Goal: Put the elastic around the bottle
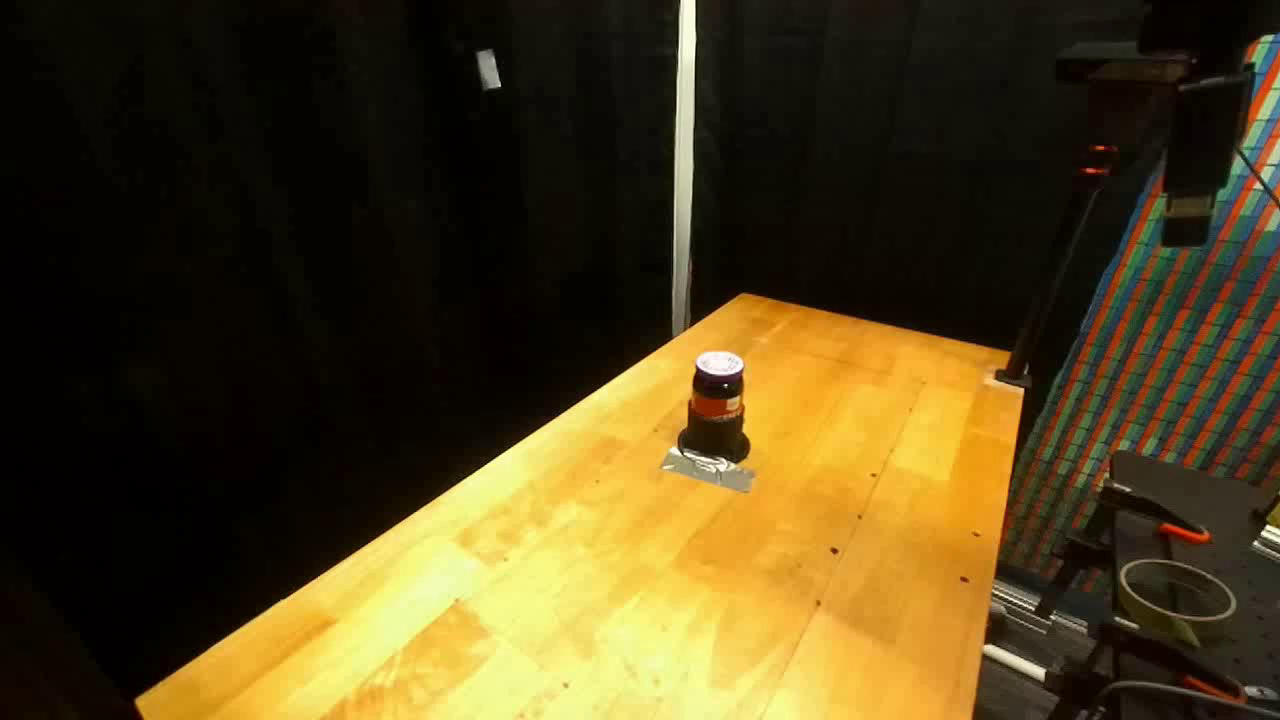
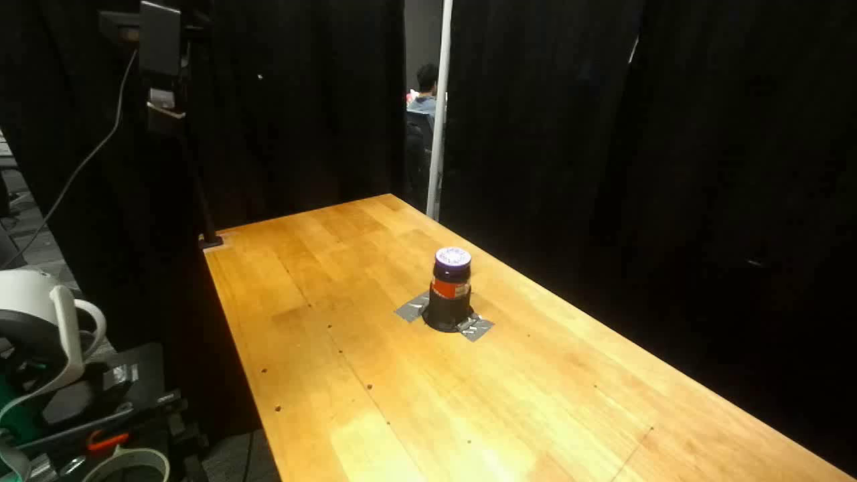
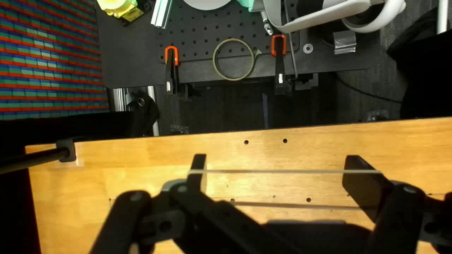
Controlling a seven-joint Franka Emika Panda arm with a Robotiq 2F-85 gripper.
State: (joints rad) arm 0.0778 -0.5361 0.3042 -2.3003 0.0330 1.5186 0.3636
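1. Nearest: black two-fingered tool [image 3: 279, 178], fingers spread wide, nothing pinched between; yellow-brown wooden tabletop [image 3: 317, 141] beneath it in wrist view.
2. Thin pale elastic [image 3: 275, 171] looped around both fingers, two strands across the gap, looks taut.
3. Further off: short squat dark bottle [image 2: 452, 289], orange-red band, white-topped purple cap, upright on the tabletop, silver tape [image 2: 477, 329] at its foot. Elastic not on it yet.
4. Step, my guess: bring the loop to the bottle. Hold the spread, centre on the cap, fingers either side, straight down past it, narrow a little, slide fingers up and out. Snagging the cap could pop the loop off.
5. Hidden, near: left end of nearer strand goes behind the tool; height on the fingers unclear.
6. Mid: bottle absent from wrist view, tool only a dark shape near the top of both exterior views; gap can't be judged. Black lower part: body or holder, can't tell.
7. Far: white handled object [image 2: 37, 298] cut off at the side; person [image 2: 424, 94] partly behind white pole [image 2: 438, 134].
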